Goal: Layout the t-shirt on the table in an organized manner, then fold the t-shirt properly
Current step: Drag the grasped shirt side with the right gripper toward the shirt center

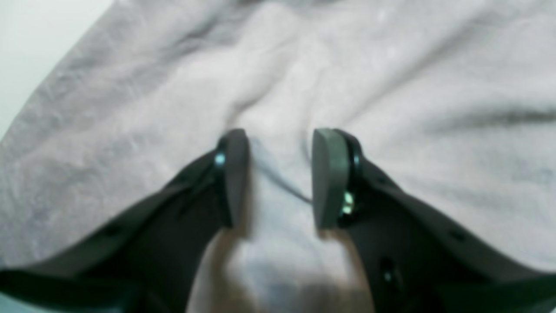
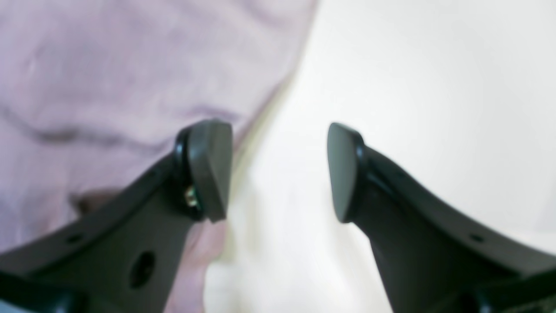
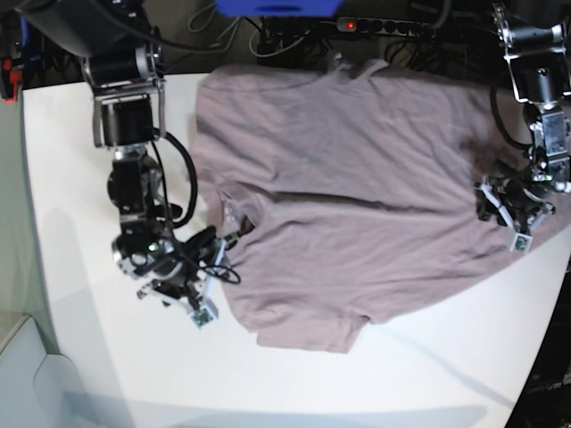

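Currently the left gripper (image 1: 280, 178) hovers over the t-shirt (image 3: 357, 205), right gripper (image 2: 278, 171) spread empty; pulling could bunch the cloth.

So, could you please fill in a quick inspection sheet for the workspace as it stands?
Surface: large matte white table, bare around the cloth.
Job's things: plain dusty mauve cotton t-shirt spread flat and wrinkled, far edge reaching the table's back.
Clutter: nothing seen on the table.
Grippers: left gripper sits over the shirt with cloth between its dark fingers; it isn't gripping. Right gripper is open at the shirt's edge, empty, white table between its fingers.
Cables: black cables loop along the right arm; more wiring behind the table.
Surroundings: power strip and a blue object beyond the far edge.
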`<state>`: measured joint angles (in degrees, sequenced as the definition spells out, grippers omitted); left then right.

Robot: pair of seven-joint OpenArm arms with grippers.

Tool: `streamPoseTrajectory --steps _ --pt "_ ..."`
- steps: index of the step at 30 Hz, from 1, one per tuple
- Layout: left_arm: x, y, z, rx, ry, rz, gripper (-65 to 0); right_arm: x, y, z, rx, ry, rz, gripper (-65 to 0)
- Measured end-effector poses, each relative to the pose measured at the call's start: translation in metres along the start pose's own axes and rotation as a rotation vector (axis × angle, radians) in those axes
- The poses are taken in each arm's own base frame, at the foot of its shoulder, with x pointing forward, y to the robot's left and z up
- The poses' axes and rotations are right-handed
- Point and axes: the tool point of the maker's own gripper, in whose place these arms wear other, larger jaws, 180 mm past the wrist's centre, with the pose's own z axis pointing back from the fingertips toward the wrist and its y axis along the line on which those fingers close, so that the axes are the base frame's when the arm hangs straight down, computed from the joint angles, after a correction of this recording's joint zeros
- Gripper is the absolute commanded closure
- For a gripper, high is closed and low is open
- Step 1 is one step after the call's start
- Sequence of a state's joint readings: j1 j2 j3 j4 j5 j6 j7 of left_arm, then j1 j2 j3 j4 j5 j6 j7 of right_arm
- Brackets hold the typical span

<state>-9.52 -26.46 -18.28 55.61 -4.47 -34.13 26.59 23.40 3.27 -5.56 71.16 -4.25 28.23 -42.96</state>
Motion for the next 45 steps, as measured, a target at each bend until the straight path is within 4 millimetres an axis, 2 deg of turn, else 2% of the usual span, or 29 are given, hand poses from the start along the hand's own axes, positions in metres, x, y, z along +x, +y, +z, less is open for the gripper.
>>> streamPoseTrajectory --steps 3,4,9,14,20,25,27,31,33,35,38,45 --pt "0.0 -0.001 0.0 0.0 0.002 -0.001 -24.6 0.029 -0.001 -0.003 0.008 -0.055 -0.008 -34.9" --pt "0.0 -0.001 0.0 -0.001 0.0 -0.001 -24.6 0.03 0.0 -0.007 0.02 -0.044 -0.015 -34.9" --pt "-0.004 -0.003 0.002 -0.003 0.0 -0.006 -24.6 0.002 0.015 -0.032 0.084 0.083 -0.049 -34.8" --pt "-0.004 -0.006 0.005 -0.003 -0.005 -0.021 -24.6 0.014 0.016 -0.041 0.096 0.019 -0.072 -34.8" --pt "-0.005 -0.006 0.005 -0.004 -0.004 -0.02 -24.6 -0.019 0.028 -0.052 0.132 0.091 -0.099 -34.8" --pt "-0.004 -0.006 0.005 -0.004 -0.005 -0.021 -24.6 -0.02 0.026 -0.056 0.136 0.074 -0.138 -33.5" --pt "-0.006 -0.006 0.005 -0.005 -0.003 -0.02 -24.6 -0.021 0.022 -0.056 0.132 0.057 -0.158 -27.3" --pt "-0.007 -0.007 0.005 -0.007 -0.01 -0.02 -24.6 -0.022 0.02 -0.056 0.127 0.057 -0.16 0.0" --pt "-0.007 -0.007 0.005 -0.007 -0.01 -0.02 -24.6 -0.022 0.022 -0.056 0.13 0.065 -0.153 0.0" --pt "-0.007 -0.007 0.005 -0.007 -0.01 -0.02 -24.6 -0.019 0.022 -0.054 0.121 0.093 -0.094 -0.1" --pt "-0.01 -0.008 0.006 -0.008 -0.007 -0.02 -24.6 -0.009 0.027 -0.052 0.075 0.113 0.1 0.0" --pt "-0.011 -0.01 0.007 -0.01 -0.011 -0.023 -24.6 0.019 0.073 -0.043 -0.008 0.085 0.472 0.0"
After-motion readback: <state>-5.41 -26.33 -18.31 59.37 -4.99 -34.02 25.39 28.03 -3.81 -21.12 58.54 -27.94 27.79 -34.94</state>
